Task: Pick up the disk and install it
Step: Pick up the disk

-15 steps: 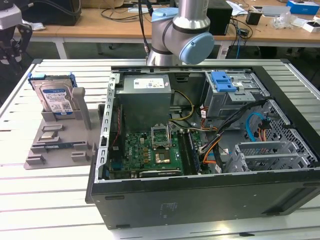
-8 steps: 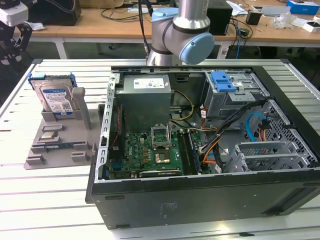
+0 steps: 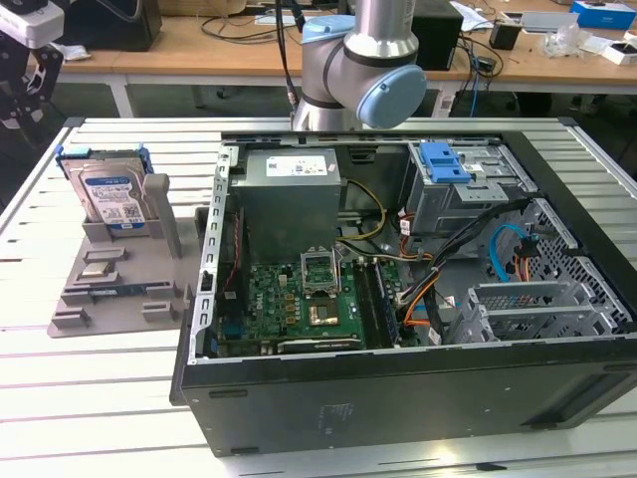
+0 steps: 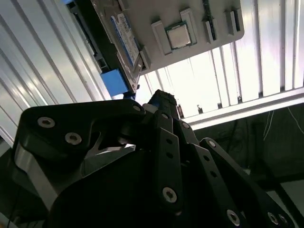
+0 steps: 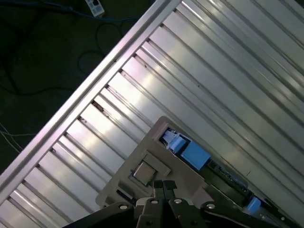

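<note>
- Exterior view: the disk [image 3: 111, 194] stands on edge in a slot of the grey holder [image 3: 119, 274]. The holder lies on the bench [image 3: 60, 388] at the exterior view's left, right beside the open computer case [image 3: 398, 398].
- The disk is not yet lifted. In the second wrist view its label side and blue carrier corner sit in the holder beyond the black linkage of the jaws.
- You cannot tell whether the jaws are open or closed, since the linkage hides the tips. Nothing suggests they are gripping anything.
- Risk: a grip taken off-centre on the blue carrier could cock the disk in its slot, so that it binds there.
- Risk: the holder looks loose on the bench, so a bound disk might drag it up or slide it.
- Risk: a processor chip [image 4: 179, 35] rests in a pocket of the same holder, and a low or skewed approach could knock it.
- Risk: inside the case, cables [image 3: 423, 289] run just beside the drive bay [image 3: 468, 189], where a lone blue bracket [image 3: 445, 162] sits. A carried disk could snag on them.
- Pose: the arm's shoulder joint [image 3: 363, 60] stands behind the case. Judging from both wrist views, the wrist hangs tilted above the holder end of the bench.
</note>
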Available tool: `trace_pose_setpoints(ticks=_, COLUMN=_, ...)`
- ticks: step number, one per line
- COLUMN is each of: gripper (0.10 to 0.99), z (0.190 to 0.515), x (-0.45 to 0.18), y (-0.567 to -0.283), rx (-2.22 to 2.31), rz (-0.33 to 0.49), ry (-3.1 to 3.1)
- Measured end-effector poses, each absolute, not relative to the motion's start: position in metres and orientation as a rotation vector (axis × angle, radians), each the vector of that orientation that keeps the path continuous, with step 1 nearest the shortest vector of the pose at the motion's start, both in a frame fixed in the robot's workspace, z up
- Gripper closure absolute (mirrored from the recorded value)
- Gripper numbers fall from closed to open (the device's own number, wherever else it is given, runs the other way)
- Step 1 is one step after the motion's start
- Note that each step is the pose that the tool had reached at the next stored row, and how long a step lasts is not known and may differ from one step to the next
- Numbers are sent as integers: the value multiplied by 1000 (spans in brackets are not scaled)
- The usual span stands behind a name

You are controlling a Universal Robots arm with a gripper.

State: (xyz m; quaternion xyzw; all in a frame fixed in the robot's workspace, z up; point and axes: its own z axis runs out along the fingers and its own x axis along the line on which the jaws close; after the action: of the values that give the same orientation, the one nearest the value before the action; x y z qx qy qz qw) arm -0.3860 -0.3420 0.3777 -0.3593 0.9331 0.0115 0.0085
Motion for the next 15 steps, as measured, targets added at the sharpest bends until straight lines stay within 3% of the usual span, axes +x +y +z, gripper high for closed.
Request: trace_pose_setpoints(ticks=15, gripper=980, z=378, x=-386, y=-342, rx=-1474, rz=39, ry=2758)
